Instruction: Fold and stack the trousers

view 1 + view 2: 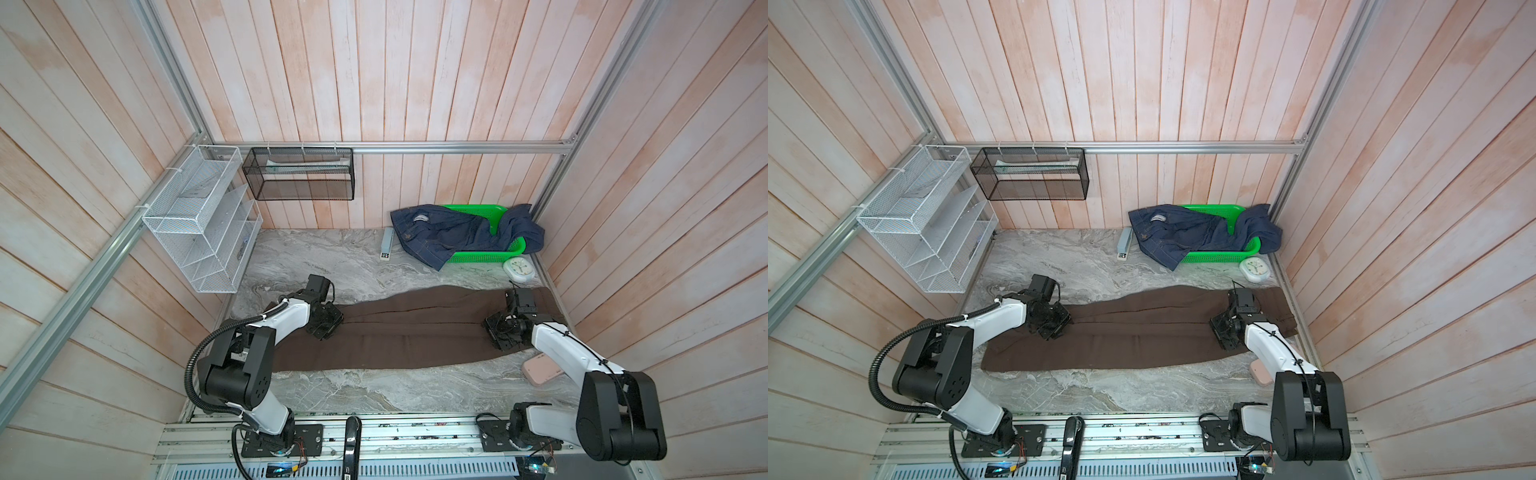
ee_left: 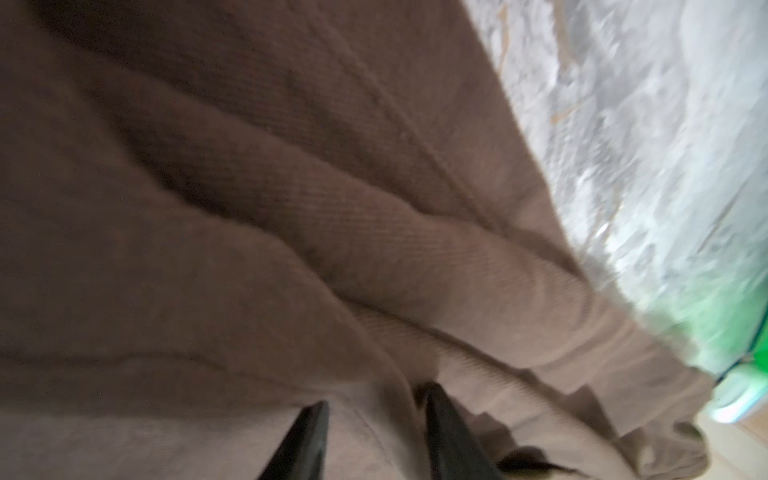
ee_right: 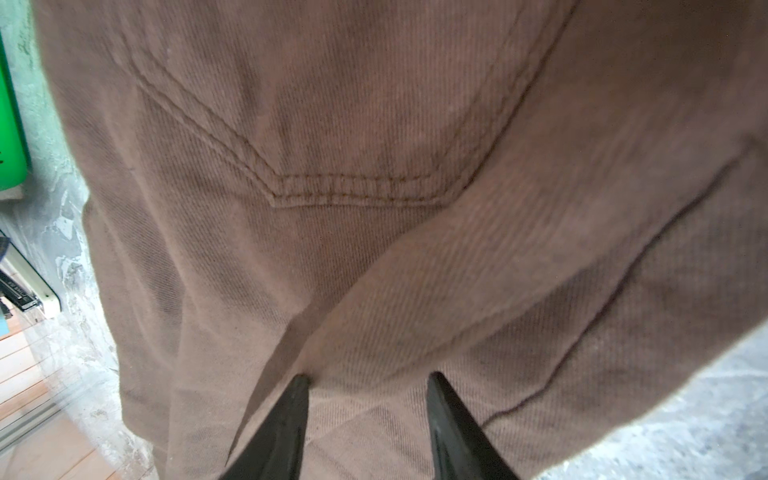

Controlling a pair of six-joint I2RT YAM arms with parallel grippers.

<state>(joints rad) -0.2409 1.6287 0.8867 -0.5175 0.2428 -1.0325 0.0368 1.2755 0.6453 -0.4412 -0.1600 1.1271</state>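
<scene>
Brown trousers (image 1: 415, 332) are lying flat and stretched lengthwise across the marble table (image 1: 332, 257), nearly wall to wall. The waist end is on the right; a stitched back pocket (image 3: 353, 137) is showing in the right wrist view. A crease is running along the middle of them.

The left gripper (image 1: 328, 326) is sitting down on the leg end. In the left wrist view its fingers (image 2: 311, 432) are standing apart with cloth humping up between them, but the frame is blurring, so I cannot tell whether it is biting. The right gripper (image 1: 498, 332) is pressing down near the seat with its jaws apart and its fingertips (image 3: 440, 399) resting on the cloth, nothing pinched.

Reading this as the grasp stage of the first fold, no fold made yet, so early going. The next move is probably needing both jaws to close on cloth together, then lift and carry it over evenly, without dragging the trousers toward the pink case (image 1: 540, 370) or the green basket (image 1: 478, 257) holding jeans (image 1: 449, 235).
</scene>
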